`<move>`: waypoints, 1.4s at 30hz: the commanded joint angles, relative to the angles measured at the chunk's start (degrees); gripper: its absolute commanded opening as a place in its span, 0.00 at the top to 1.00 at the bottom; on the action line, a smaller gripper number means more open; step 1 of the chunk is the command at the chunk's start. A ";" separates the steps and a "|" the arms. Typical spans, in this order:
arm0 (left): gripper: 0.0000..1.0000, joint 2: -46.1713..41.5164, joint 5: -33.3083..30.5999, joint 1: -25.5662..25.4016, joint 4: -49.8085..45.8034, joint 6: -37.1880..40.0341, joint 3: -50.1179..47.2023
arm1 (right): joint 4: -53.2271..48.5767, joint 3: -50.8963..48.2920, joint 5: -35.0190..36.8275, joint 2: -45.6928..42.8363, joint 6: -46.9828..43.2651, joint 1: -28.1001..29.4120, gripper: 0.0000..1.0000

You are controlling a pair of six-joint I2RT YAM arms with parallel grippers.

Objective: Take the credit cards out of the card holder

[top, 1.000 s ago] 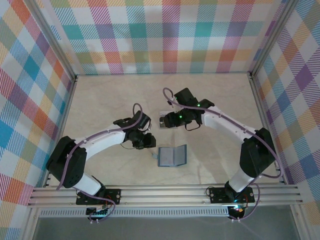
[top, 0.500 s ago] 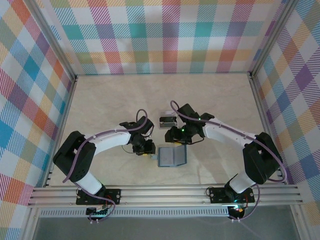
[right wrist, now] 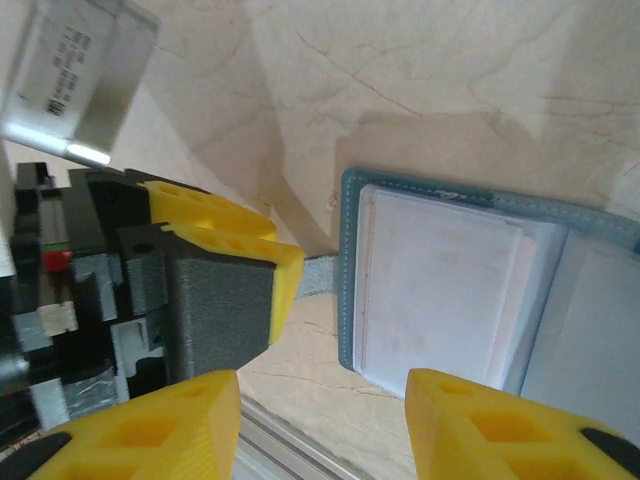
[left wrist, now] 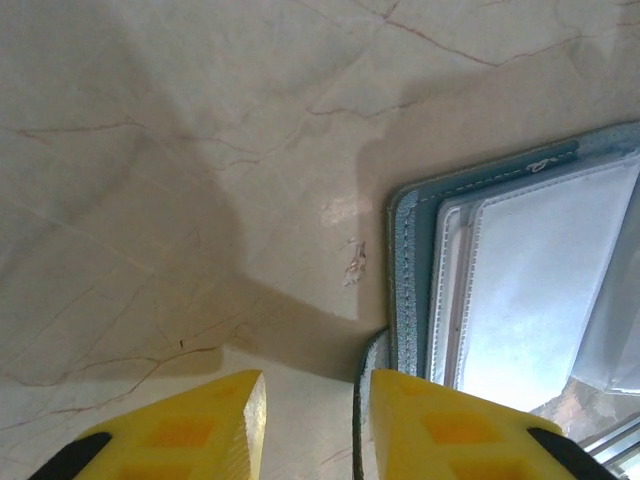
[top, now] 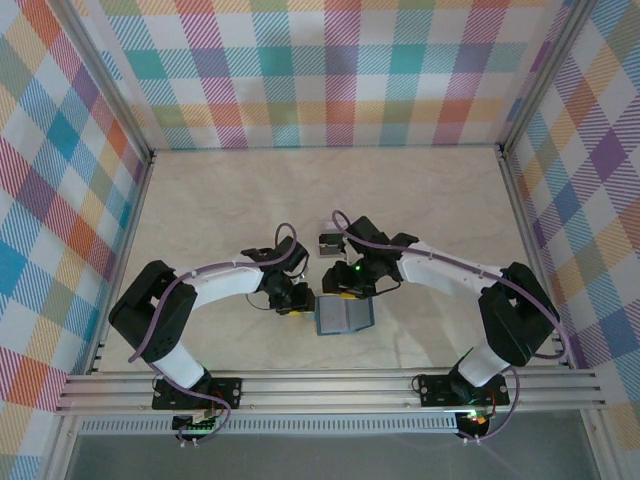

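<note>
Top external view: pale marbled table [top: 200, 200], checked walls [top: 300, 70] around it.
Card holder [top: 344, 315]: teal, lying open and flat near the table's front, between both arms.
Left jaws: partly open, empty, low at the holder's left edge; its side tab [left wrist: 366, 372] sits just beside one finger.
Right jaws: wide apart, empty, above the holder.

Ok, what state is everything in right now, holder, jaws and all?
card holder, open flat, pockets facing up.
left gripper, jaws open, at the holder's side tab.
right gripper, jaws open, over the holder.
grey rectangle, lying flat beyond the holder.
</note>
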 commanded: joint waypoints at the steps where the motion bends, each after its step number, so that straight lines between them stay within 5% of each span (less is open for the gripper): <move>1: 0.71 -0.57 1.19 -0.65 0.99 -0.88 -1.42 | 0.22 0.65 -0.12 2.16 1.03 1.32 0.53; 7: 0.88 -1.03 0.76 -0.75 2.23 -1.72 -3.26 | -1.52 2.61 1.17 5.96 0.13 3.37 0.62; 16: 0.94 -2.20 0.18 -0.75 2.81 -1.96 -4.34 | 3.06 2.87 -0.41 10.41 1.66 5.45 0.79; 29: 0.94 -2.50 -0.21 -0.74 1.98 -1.37 -3.77 | 2.66 2.70 2.53 14.96 0.65 5.80 0.78; 42: 0.94 -2.71 -0.79 -0.74 0.95 -1.18 -3.58 | -8.67 6.56 12.39 14.03 -3.11 6.53 0.59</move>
